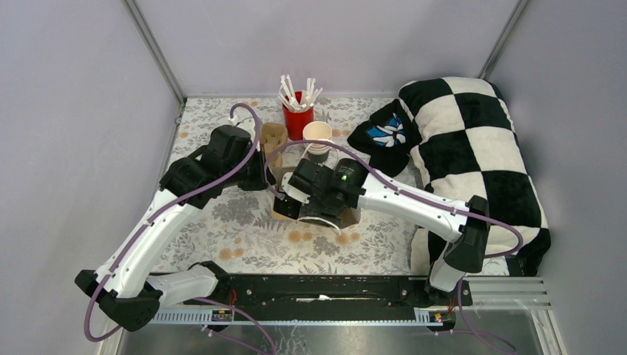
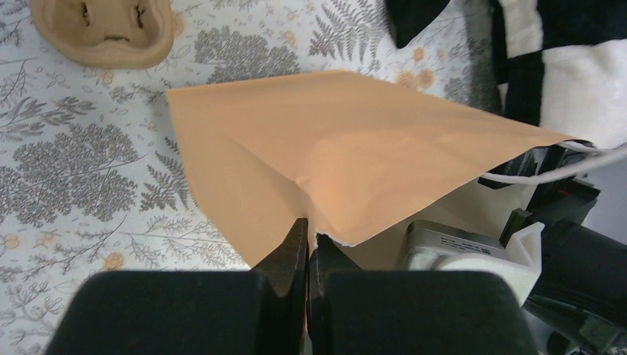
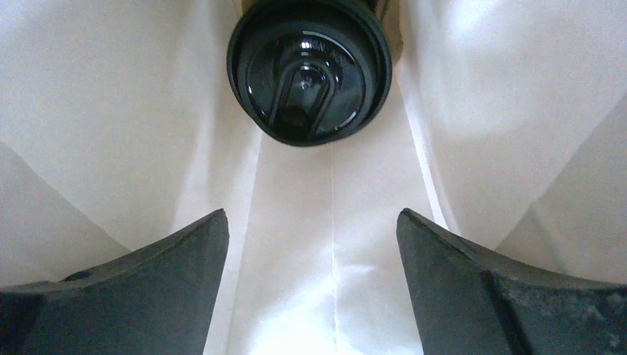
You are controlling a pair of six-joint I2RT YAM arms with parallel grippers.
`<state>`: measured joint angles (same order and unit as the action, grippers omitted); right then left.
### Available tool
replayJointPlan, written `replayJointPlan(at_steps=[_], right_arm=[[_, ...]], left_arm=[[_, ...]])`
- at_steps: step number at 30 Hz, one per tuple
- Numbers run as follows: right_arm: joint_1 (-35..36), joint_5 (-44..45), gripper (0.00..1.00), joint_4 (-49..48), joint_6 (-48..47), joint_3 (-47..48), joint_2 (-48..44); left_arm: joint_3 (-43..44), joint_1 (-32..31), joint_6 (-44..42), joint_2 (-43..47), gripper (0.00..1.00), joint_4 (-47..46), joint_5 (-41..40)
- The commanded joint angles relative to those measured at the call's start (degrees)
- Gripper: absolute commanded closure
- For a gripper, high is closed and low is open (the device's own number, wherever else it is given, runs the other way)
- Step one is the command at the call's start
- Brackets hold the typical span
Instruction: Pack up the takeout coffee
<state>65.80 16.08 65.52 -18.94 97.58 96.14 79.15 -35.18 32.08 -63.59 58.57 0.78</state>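
A brown paper bag [image 2: 333, 148] stands open in the middle of the table, and my left gripper [image 2: 308, 237] is shut on its rim. My right gripper [image 3: 312, 222] reaches down into the bag, open, with nothing between its fingers. Beyond its fingertips a takeout coffee with a round black lid [image 3: 309, 70] sits upright in a cardboard cup carrier inside the bag, apart from the fingers. In the top view the right wrist [image 1: 325, 188] covers the bag's mouth; only brown edges of the bag [image 1: 279, 213] show.
A red cup of white sticks [image 1: 297, 118], a stack of lidless cream cups [image 1: 318, 139] and a cardboard cup carrier [image 1: 273, 137] stand behind the bag. A black cloth [image 1: 384, 137] and a checkered pillow [image 1: 473, 163] lie to the right.
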Motion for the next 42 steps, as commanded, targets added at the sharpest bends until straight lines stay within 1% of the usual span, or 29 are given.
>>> replayJointPlan(at_steps=[1,3,6,8,10,11,13,14,17,19,22,23,24,25,26,27,30,32,34,36,39,40,42], right_arm=[[2.32,-4.27,0.08,-8.33,3.27,10.71,-6.3],[2.66,-4.64,0.07,-8.05,2.92,10.75,-6.36],[2.67,-2.51,0.08,-10.37,2.07,6.12,-6.84],[2.67,-2.21,0.11,-11.51,1.63,4.98,-6.17],[2.62,-3.92,0.17,-12.18,1.58,5.49,-6.07],[2.65,-4.32,0.25,-12.81,1.66,5.35,-6.44],[2.67,-3.16,0.46,-13.93,1.46,3.99,-7.3],[2.67,-2.24,0.54,-14.95,1.02,2.44,-7.83],[2.53,-0.4,0.6,-17.79,-1.21,-3.22,-8.51],[2.49,-0.34,0.63,-17.24,-1.26,-2.31,-7.08],[2.4,-2.83,0.64,-18.08,-0.63,-0.83,-6.28],[2.22,-3.06,0.66,-18.11,-0.36,-0.62,-6.14],[2.03,-3.34,0.71,-17.78,-0.24,-0.37,-6.02],[1.78,-3.33,0.8,-17.36,-0.14,-0.22,-5.93],[1.45,-2.97,0.87,-17.17,0.01,-0.39,-6.0],[1.1,-2.79,0.88,-17.01,-0.21,-0.95,-6.2],[0.29,-2.57,0.73,-19.05,-1.49,-5.0,-7.94],[0.04,-3.28,0.68,-19.8,-2.44,-6.72,-8.51],[0.03,-4.24,0.66,-19.06,-2.93,-6.11,-8.22],[0.03,-5.2,0.66,-18.77,-3.01,-5.95,-7.93],[0.03,-5.05,0.66,-17.53,-3.29,-4.99,-6.02],[0.01,-4.83,0.66,-16.72,-3.82,-4.23,-4.99],[0.01,-3.66,0.66,-14.8,-4.41,-2.3,-2.65]], left_arm=[[-0.69,-0.24,0.0,-2.63,1.0,3.14,-2.13],[-0.73,-0.24,0.6,-2.99,1.0,3.4,-1.73],[-0.41,-0.22,1.27,-3.28,1.0,3.24,-1.04],[-0.54,-0.24,1.26,-3.36,1.0,2.8,1.26],[-0.18,-0.24,1.55,-3.96,1.0,3.53,1.6],[-0.07,-0.24,1.69,-4.09,1.0,4.02,1.27],[-0.26,-0.23,1.97,-3.9,1.0,4.36,0.77],[-0.58,-0.24,2.0,-3.5,1.0,4.2,0.53],[-1.38,-0.24,1.58,-2.6,1.0,2.75,1.61],[-1.69,-0.24,0.82,-2.73,1.0,2.11,3.57],[-2.46,-0.24,0.45,-2.8,1.0,1.7,5.21],[-2.69,-0.24,0.57,-2.53,1.0,1.59,5.2],[-3.0,-0.24,0.61,-2.17,1.0,1.4,5.09],[-3.37,-0.24,0.7,-1.7,1.0,1.3,4.77],[-3.83,-0.24,0.71,-1.29,1.0,1.29,4.42],[-4.14,-0.24,0.71,-0.83,1.0,1.33,4.31],[-3.95,-0.24,0.77,-0.16,1.0,1.62,4.52],[-3.4,-0.24,0.88,-0.04,0.97,1.64,4.74],[-2.71,-0.24,1.14,-0.32,0.93,2.19,4.73],[-2.24,-0.24,1.52,-0.69,0.92,2.43,5.11],[-2.01,-0.24,2.33,-0.52,0.87,1.73,6.12],[-1.99,-0.24,2.48,-0.36,0.84,1.42,6.39],[-1.73,-0.24,2.76,-0.18,0.73,0.88,7.22]])
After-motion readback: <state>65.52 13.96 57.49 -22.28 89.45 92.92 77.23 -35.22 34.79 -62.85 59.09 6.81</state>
